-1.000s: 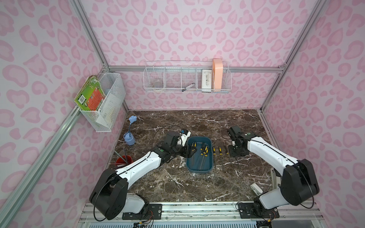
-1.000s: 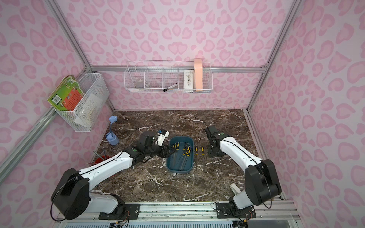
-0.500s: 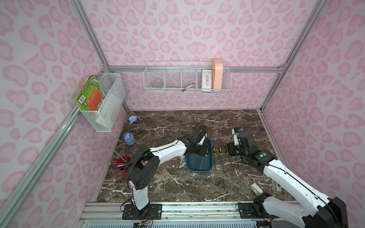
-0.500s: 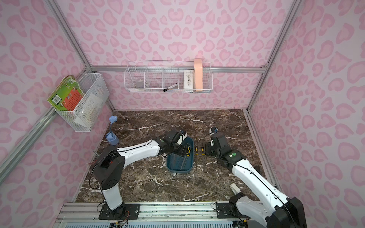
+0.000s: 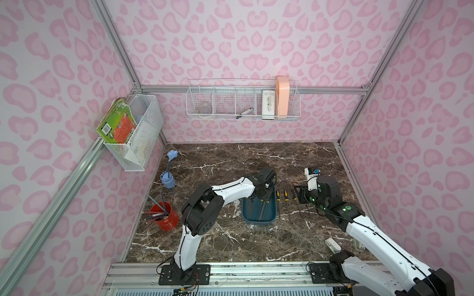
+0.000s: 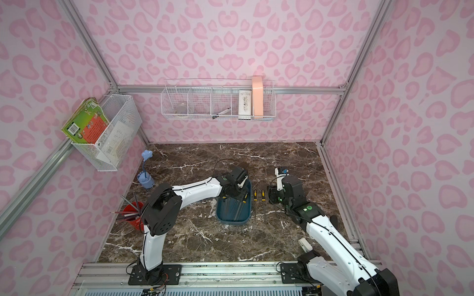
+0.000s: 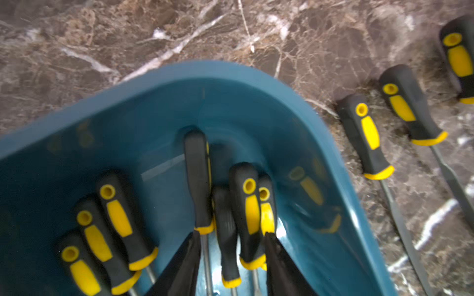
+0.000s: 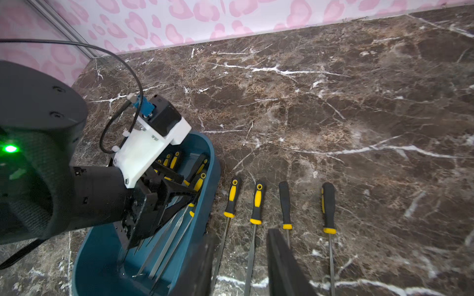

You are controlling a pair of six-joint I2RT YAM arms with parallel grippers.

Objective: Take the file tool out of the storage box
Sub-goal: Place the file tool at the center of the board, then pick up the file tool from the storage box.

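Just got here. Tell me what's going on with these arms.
The left gripper is down inside the teal storage box, jaws open astride the handles of files lying in it; none looks lifted yet. Four files already lie in a row on the marble beside the box. The right gripper hovers open over them, holding nothing.

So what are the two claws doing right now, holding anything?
Left gripper: open, straddling file handles in the storage box.
Right gripper: open, empty.
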